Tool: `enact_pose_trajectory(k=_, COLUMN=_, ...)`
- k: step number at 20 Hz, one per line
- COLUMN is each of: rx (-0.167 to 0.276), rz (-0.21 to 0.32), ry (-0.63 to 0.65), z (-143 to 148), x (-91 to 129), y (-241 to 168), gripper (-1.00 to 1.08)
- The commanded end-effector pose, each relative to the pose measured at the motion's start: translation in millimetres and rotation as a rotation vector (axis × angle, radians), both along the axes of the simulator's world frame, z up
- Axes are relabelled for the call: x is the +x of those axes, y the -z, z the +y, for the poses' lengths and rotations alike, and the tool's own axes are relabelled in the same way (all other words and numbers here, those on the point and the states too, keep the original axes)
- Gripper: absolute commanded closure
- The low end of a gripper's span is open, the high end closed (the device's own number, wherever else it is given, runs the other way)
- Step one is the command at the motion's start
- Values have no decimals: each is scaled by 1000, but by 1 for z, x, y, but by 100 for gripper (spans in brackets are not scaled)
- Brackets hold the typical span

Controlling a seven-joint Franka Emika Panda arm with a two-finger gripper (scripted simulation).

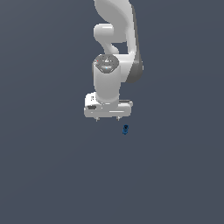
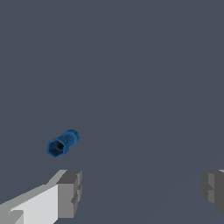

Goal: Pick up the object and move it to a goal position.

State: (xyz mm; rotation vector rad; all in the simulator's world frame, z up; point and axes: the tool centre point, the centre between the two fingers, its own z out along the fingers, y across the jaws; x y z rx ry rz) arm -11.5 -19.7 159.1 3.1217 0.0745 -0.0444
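The object (image 1: 125, 129) is a tiny dark-blue spool-like piece standing on the grey floor, just below my white gripper (image 1: 107, 118) and a little toward the exterior view's right of it. In the wrist view the object (image 2: 62, 143) stands on end with one hollow six-sided end facing the camera, apart from my fingers. One finger (image 2: 70, 192) and the other finger (image 2: 213, 189) stand far apart, so the gripper (image 2: 141, 190) is open and empty. The object is outside the gap between the fingers.
The white arm (image 1: 114, 39) rises behind the gripper toward the top of the exterior view. A plain dark grey floor (image 1: 52, 175) surrounds everything.
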Motion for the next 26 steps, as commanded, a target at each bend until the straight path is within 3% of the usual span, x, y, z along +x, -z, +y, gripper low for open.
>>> enact_pose_trajectory(k=1, rx=0, rz=0, ry=-33, z=5, x=0, y=4, gripper=-92)
enact_pose_trajectory(k=7, rx=3, rz=-2, ry=-167, z=23, x=-1, y=17, gripper=-92)
enact_pose_trajectory(k=18, rx=18, rz=-12, ry=-524, z=73, x=-8, y=51, gripper=-92)
enact_pose_trajectory(k=26, rx=27, rz=-19, ry=-667, z=94, x=-12, y=64, gripper=-92)
